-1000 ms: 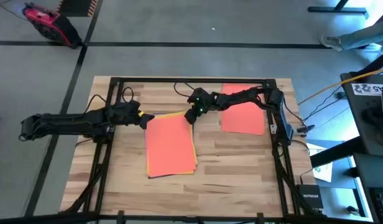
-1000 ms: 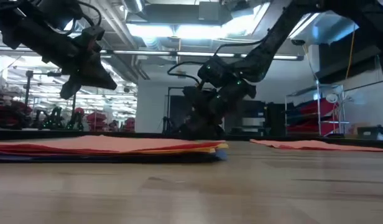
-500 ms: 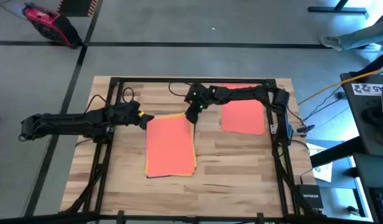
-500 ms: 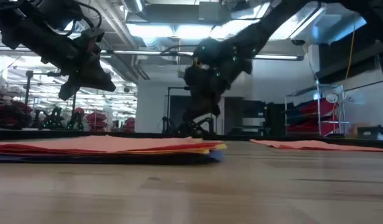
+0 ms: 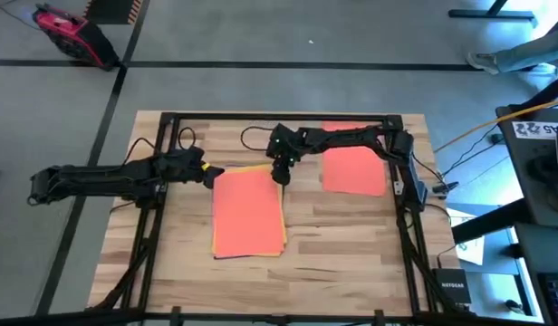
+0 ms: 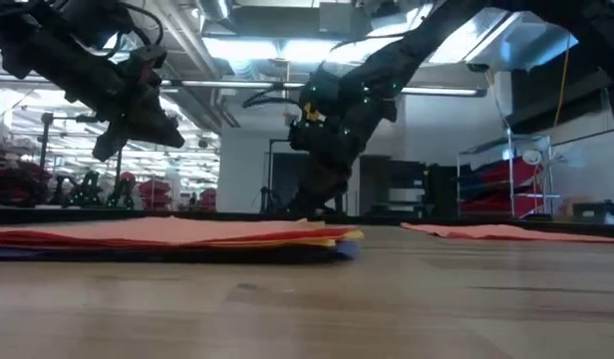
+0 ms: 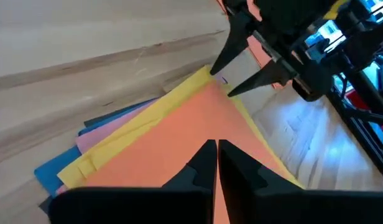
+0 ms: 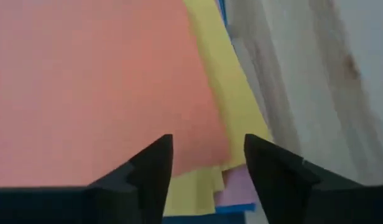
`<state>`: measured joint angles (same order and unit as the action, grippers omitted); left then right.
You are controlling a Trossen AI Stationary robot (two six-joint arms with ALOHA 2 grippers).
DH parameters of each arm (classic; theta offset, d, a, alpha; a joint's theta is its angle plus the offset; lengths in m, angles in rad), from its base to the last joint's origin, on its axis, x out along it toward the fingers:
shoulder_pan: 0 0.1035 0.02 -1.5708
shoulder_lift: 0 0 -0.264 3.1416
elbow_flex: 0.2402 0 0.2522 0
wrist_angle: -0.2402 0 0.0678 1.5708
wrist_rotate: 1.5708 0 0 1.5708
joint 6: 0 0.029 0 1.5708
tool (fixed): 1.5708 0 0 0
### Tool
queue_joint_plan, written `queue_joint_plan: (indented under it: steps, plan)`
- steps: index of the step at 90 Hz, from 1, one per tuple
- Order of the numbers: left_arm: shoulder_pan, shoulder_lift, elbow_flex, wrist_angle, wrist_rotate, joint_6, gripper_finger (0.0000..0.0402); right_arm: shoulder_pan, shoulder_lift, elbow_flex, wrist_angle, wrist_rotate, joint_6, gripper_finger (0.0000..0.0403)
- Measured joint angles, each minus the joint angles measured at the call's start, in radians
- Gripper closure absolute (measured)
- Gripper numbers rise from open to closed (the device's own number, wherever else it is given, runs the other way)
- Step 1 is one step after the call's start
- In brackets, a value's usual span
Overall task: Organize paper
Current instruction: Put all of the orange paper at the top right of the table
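Observation:
The paper lies as a stack (image 5: 248, 213) in the table's middle, an orange-red sheet on top. Yellow, pink and blue edges (image 7: 86, 158) fan out beneath it at the far end. One more orange-red sheet (image 5: 354, 168) lies flat at the far right. My left gripper (image 7: 216, 149) is shut and hangs above the stack's far left corner (image 5: 209, 173), clear of it in the low view (image 6: 138, 125). My right gripper (image 8: 207, 163) is open and points down over the stack's far right corner (image 5: 281, 174), one finger on each side of the yellow corner (image 7: 211, 76). My right gripper stands open with its fingertips (image 7: 229, 93) right at the stack's far right corner. I cannot tell whether they touch the paper.
A dark metal frame (image 5: 279, 116) runs round the table's edges. Bare wood lies near the front edge (image 5: 261, 285) and between the stack and the single sheet. Grey floor surrounds the table.
My right arm's wrist has risen and swung slightly toward the table's left, so the gripper now points more steeply down over the stack's far right corner. The stack and my left gripper have kept still.

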<state>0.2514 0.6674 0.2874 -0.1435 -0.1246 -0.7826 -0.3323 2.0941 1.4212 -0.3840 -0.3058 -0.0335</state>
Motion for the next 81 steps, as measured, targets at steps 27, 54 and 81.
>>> queue_joint_plan:
  steps: [27,54,81]
  plan:
    - [0.0,0.0,0.0,-0.005,-0.006,0.0,0.0402,0.039,0.015,0.004,0.033,0.078,0.011,0.021]
    - [0.0,0.001,0.0,-0.007,-0.007,-0.002,0.0402,0.051,0.062,0.005,0.043,0.113,0.098,0.021]
    - [0.0,0.001,0.0,-0.014,-0.007,0.003,0.0402,0.05,0.058,0.003,0.047,0.113,0.108,0.0241]
